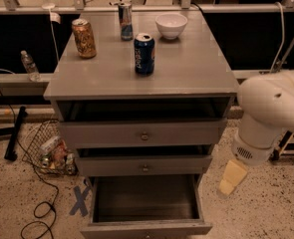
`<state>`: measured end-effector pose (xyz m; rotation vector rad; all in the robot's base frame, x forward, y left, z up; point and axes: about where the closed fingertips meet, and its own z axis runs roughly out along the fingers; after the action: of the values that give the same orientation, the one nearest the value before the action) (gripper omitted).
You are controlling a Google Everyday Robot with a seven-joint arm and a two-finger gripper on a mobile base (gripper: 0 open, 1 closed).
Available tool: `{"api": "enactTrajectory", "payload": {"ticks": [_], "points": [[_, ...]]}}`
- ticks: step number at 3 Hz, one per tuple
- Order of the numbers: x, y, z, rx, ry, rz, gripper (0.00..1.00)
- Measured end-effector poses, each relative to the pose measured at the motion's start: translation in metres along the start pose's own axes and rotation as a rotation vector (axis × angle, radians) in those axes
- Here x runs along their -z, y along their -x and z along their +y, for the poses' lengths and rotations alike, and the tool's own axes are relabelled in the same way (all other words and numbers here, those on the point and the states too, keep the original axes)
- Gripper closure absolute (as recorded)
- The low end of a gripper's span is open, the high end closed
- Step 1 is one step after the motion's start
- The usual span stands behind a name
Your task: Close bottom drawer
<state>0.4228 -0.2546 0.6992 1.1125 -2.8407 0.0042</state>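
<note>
The bottom drawer (145, 228) of the grey cabinet (186, 78) is pulled far out. Its deep grey box shows nothing inside, and its front lies at the lower edge of the view. The middle drawer (144, 166) and top drawer (144, 133) above it each stand out a little. My white arm (268, 113) comes in from the right. My gripper (231, 178), a cream-coloured end piece, hangs below it, just right of the cabinet at the height of the bottom drawer's box and apart from it.
On the cabinet top stand a blue can (144, 53), a gold can (83, 38), a slim can (125, 20) and a white bowl (171, 25). A wire basket of litter (49, 151), cables (39, 210) and a blue tape cross (81, 199) lie on the floor at the left.
</note>
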Motion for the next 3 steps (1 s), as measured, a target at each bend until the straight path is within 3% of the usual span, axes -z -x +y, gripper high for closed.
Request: {"api": "enactTrajectory", "payload": {"ticks": [1, 2, 3], "points": [[-0.070, -0.002, -0.010, -0.145, 0.030, 0.068, 0.00], [-0.131, -0.001, -0.012, -0.281, 0.089, 0.072, 0.00], [-0.177, 0.001, -0.005, -0.372, 0.136, 0.070, 0.00]]}}
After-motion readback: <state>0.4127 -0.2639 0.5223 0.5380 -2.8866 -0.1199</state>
